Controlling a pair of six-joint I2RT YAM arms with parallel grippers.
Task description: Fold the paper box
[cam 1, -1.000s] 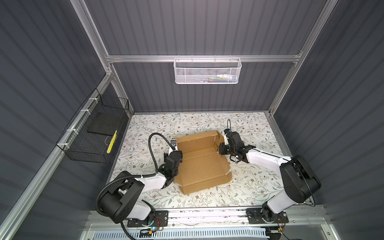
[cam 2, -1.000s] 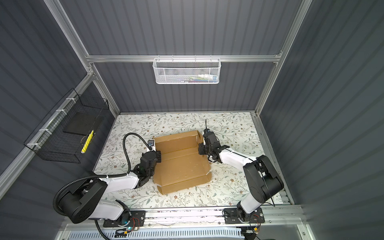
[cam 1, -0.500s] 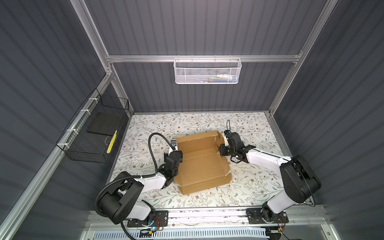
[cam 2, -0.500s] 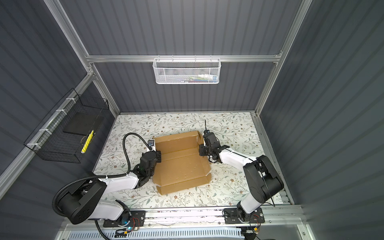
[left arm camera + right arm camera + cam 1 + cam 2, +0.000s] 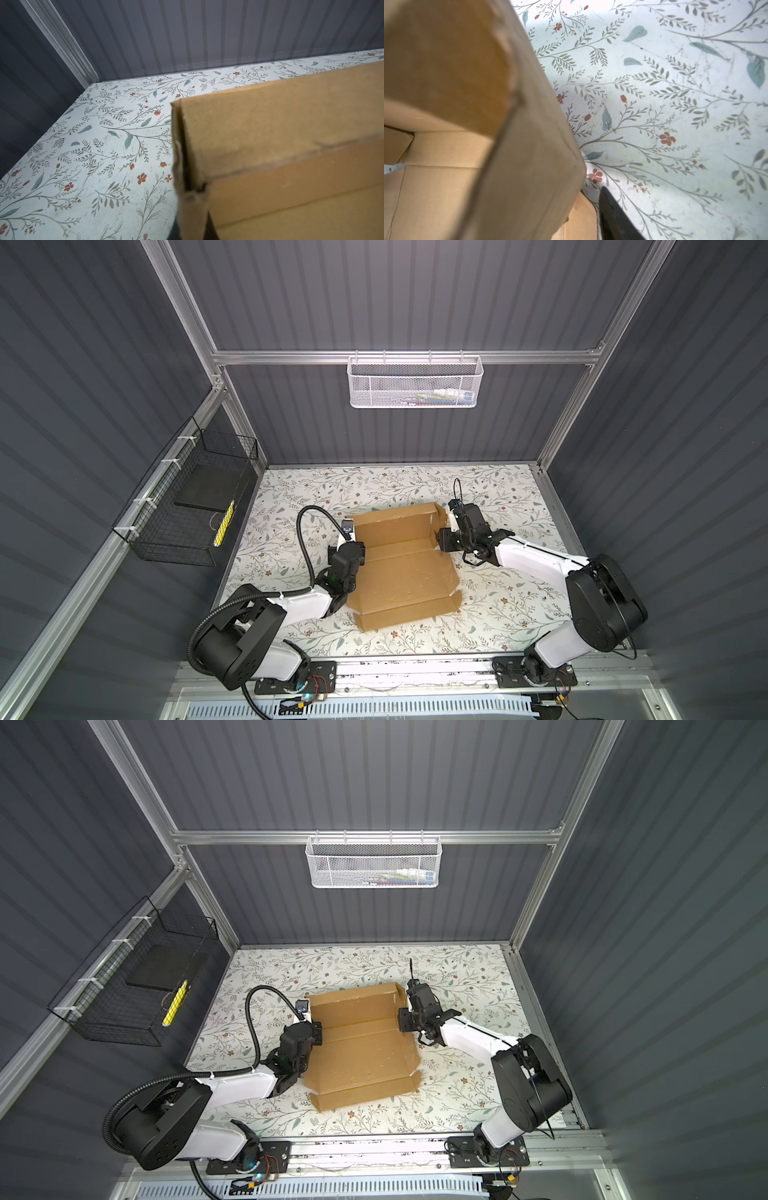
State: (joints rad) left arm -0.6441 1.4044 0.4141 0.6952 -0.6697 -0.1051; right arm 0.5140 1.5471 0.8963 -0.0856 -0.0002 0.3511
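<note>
Both top views: table [image 5: 498, 614], paper box [image 5: 399, 572] at centre, half-formed. Left gripper [image 5: 360, 551] at box's 9 o'clock, pressed together, pinching side wall, likely to hold it upright. Right gripper [image 5: 439, 540] at 3 o'clock, astride opposite wall; opening, releasing it.

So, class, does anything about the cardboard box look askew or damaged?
Yes. The box sits skewed to the table edges. Its near flap lies unfolded, and the corner tab beside it splays outward. Small pale marks speck its floor.
</note>
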